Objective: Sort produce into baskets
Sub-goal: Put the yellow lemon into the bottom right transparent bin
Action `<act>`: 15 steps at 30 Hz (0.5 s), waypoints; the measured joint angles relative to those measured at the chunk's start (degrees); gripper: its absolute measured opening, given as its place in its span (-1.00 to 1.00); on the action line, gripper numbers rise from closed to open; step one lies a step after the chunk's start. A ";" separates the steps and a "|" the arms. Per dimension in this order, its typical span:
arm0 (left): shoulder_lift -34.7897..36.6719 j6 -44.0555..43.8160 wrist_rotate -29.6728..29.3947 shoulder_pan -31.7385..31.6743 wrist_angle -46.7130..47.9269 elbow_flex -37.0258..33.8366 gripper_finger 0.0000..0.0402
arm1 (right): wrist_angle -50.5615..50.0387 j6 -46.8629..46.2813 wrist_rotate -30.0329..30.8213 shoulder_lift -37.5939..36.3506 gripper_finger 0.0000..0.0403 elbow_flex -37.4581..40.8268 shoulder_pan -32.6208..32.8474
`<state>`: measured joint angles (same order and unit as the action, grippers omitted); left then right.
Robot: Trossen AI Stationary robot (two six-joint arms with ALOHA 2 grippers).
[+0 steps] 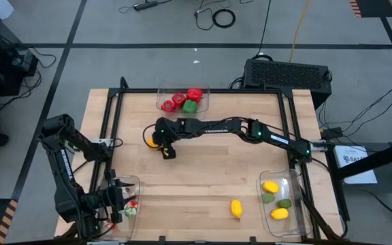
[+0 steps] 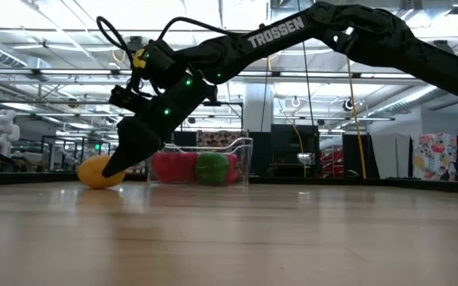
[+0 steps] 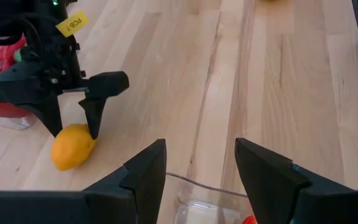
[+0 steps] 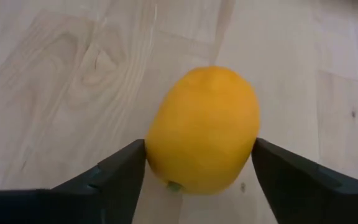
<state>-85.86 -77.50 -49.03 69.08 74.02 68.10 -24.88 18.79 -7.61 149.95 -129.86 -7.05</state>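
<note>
Clear plastic far bin (image 1: 205, 95) holds red and green peppers (image 1: 184, 100); right gripper (image 1: 158, 141) straddles orange-yellow lemon (image 4: 202, 130), jaws wide, left gripper (image 3: 199, 167) half-open, empty.

White capital letters reading "TROSSEN" run along the dark arm (image 2: 293, 36) crossing the top of the low view. In the left wrist view, a small yellow tag (image 3: 71, 23) at the upper left, fixed to the other arm's gripper, appears to read "PCB-T".
</note>
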 joint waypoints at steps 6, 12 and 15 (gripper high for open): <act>0.00 0.03 -0.57 0.00 0.00 0.00 -0.01 | 0.32 -1.36 -0.01 0.00 0.16 0.00 0.04; 0.00 0.03 -0.57 0.00 0.00 0.00 -0.01 | -1.12 -1.78 -0.05 -0.31 0.12 0.00 0.24; 0.00 0.04 -0.57 0.00 -0.01 0.00 -0.01 | -5.36 -1.81 -0.25 -1.94 0.15 0.00 0.62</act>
<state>-85.86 -77.46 -49.60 69.08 74.01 68.10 -30.23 16.97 -7.86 148.01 -129.86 -6.43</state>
